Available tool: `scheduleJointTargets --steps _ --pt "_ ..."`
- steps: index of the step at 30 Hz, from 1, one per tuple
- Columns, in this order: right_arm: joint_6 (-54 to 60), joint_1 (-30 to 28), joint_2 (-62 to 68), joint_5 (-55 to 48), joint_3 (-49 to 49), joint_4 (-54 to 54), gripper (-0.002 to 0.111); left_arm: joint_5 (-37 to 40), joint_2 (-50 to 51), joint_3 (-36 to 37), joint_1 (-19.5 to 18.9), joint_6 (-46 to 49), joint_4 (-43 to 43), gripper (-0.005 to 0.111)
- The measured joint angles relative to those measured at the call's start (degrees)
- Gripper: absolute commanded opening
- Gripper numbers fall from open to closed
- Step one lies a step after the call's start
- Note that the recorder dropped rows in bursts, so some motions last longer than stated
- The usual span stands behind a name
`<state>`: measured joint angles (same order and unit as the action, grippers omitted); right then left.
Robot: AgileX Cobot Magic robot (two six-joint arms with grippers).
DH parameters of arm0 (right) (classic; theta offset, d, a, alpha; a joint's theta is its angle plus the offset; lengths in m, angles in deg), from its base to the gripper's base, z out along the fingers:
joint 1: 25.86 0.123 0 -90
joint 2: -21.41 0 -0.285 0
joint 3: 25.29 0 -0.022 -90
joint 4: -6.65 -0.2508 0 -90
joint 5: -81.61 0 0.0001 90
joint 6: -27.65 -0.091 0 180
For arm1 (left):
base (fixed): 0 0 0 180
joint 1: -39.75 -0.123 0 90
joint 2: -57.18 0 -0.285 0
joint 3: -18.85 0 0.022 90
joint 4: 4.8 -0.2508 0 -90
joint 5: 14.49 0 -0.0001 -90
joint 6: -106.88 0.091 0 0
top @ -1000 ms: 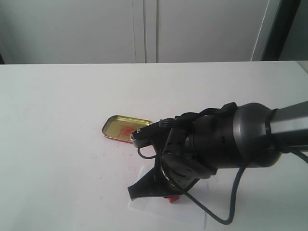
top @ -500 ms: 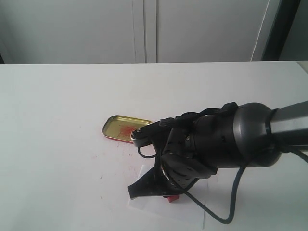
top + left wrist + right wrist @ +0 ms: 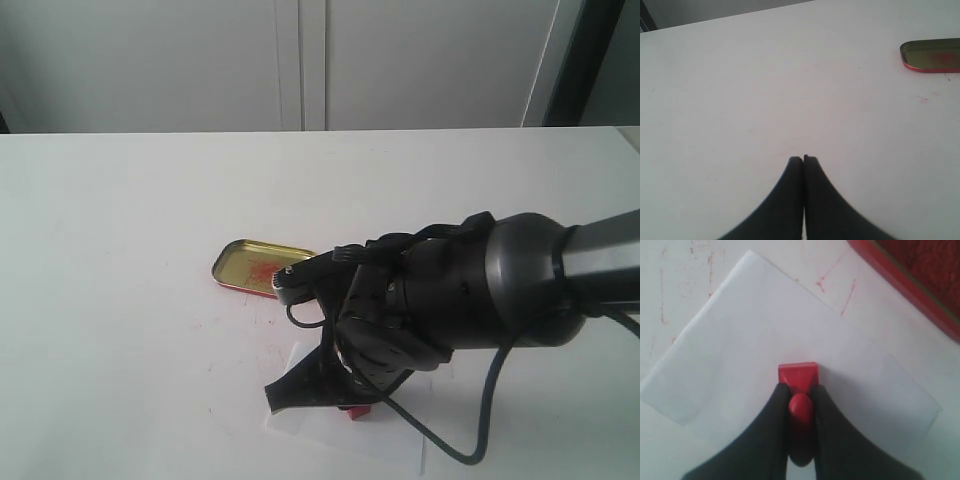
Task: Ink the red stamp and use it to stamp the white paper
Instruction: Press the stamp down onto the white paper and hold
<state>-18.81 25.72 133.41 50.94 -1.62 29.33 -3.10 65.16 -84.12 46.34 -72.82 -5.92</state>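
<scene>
Right pincer (image 3: 800, 390) is clamped on the red stamp (image 3: 798, 374), one finger each side of the knob. The stamp's base is down on the white paper (image 3: 740, 345), roughly mid-sheet, with the block poking out just ahead of my fingertips. The paper lies flat on the worktop (image 3: 120, 250). The red tin (image 3: 920, 280) is near one paper edge, not touching. There are red smears on the worktop around the sheet. Left pincer (image 3: 803, 159) is closed with the tips pressed together, holding nothing, over bare worktop. The gold lid (image 3: 932, 55) is well apart from it and has a red smudge inside.
</scene>
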Motion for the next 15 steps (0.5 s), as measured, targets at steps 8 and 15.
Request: scheduleJointTargets --steps 8,15 --pt "0.00 0.00 -1.25 0.99 0.56 -0.11 0.000 0.00 0.00 0.00 0.00 0.00 0.00 0.000" --pt "-1.26 -0.10 -2.94 1.68 1.26 -1.63 0.000 0.00 0.00 0.00 0.00 0.00 0.00 0.000"
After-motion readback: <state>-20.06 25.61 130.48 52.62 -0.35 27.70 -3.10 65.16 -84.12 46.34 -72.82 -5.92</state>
